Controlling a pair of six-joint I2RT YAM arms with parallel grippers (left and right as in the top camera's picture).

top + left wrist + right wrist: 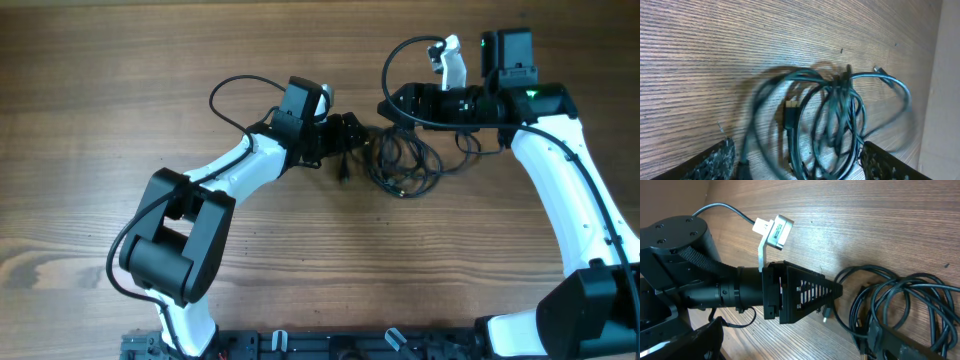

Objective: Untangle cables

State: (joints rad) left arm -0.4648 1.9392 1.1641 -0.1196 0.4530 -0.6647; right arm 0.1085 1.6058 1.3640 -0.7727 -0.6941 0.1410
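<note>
The cables [405,162] sit in one loose knot of black loops near the middle of the counter [120,60], a little toward the right edge. They lie between the two claws. The left claw [350,135] comes in from the left edge side. Its fingers [722,157] are spread wide, with the loops bunched in the gap and nothing pinched yet. The right claw [385,108] reaches in from the right, just on the far-edge side of the knot. Its fingers look apart too, one of them [900,342] lying over the strands without clearly nipping any.

From where I stand, this looks like the picking of a strand to pull. To do it well, I'd have each claw close on a single cord, not a fistful. One would best hold near a free end, then they draw apart slowly so a loop slides out instead of cinching. The left view is blurred, so which cord is on top is hard to call.

The tangle runs longer left to right than front to back. One plug [342,175] pokes toward the front edge beside the left claw. A stray loop [468,150] trails toward the right edge. A pale tip [879,70] sticks out on its own.
</note>
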